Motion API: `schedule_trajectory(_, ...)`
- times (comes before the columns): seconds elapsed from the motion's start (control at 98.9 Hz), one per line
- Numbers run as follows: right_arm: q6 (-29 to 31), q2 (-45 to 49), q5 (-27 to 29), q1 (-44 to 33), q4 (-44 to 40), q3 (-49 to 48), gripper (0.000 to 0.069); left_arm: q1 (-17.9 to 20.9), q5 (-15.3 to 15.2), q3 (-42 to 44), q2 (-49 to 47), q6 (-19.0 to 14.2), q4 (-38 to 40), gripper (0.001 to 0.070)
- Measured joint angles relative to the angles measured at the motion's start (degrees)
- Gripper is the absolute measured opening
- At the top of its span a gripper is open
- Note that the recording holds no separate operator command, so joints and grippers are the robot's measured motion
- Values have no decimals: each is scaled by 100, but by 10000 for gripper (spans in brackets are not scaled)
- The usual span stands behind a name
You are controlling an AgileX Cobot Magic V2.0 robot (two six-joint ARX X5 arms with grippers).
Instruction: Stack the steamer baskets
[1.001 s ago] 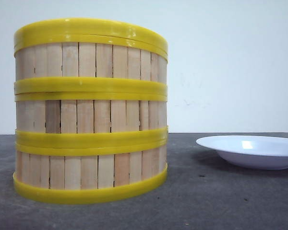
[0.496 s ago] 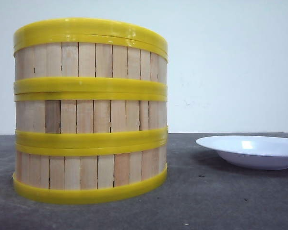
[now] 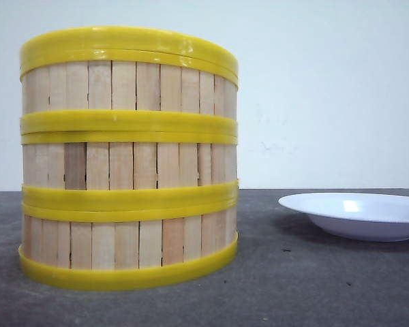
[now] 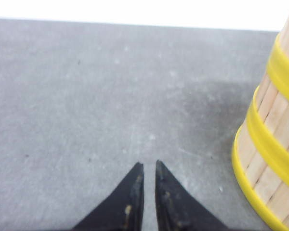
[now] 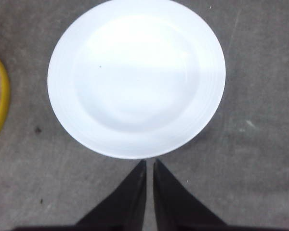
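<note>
three steamer baskets (image 3: 128, 157) stand stacked in one straight column on a dark grey table (image 3: 307, 286). each has walls of pale upright wooden slats and thick yellow rims, and the rims meet as double yellow bands between the tiers. the front view shows the whole column and, well apart to its right, a shallow white plate (image 3: 358, 214) resting on the table. neither arm appears in that view.

the left wrist view shows only the lower side of the stack (image 4: 274, 144) at the frame's edge, with bare table beside it. the left gripper (image 4: 149, 166) hovers over that bare table, apart from the baskets, its black fingers nearly pressed together with a thin slit between the tips, holding nothing.

the right wrist view looks straight down on the plate (image 5: 136, 77), which is empty, with a sliver of yellow basket rim (image 5: 0, 98) just beside it. the right gripper (image 5: 149, 162) hangs at the plate's near edge, fingers likewise almost closed and empty.
</note>
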Motion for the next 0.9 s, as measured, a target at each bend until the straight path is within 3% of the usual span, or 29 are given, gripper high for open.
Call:
schedule_trajectory(0.182,2,2,0,0,243,0,20,-4,83,-295,-11,9,671,15)
schedule_trajectory(0.9,2,0,0,0,1067,0,20,-4,179,-291,-2,-2,682,15)
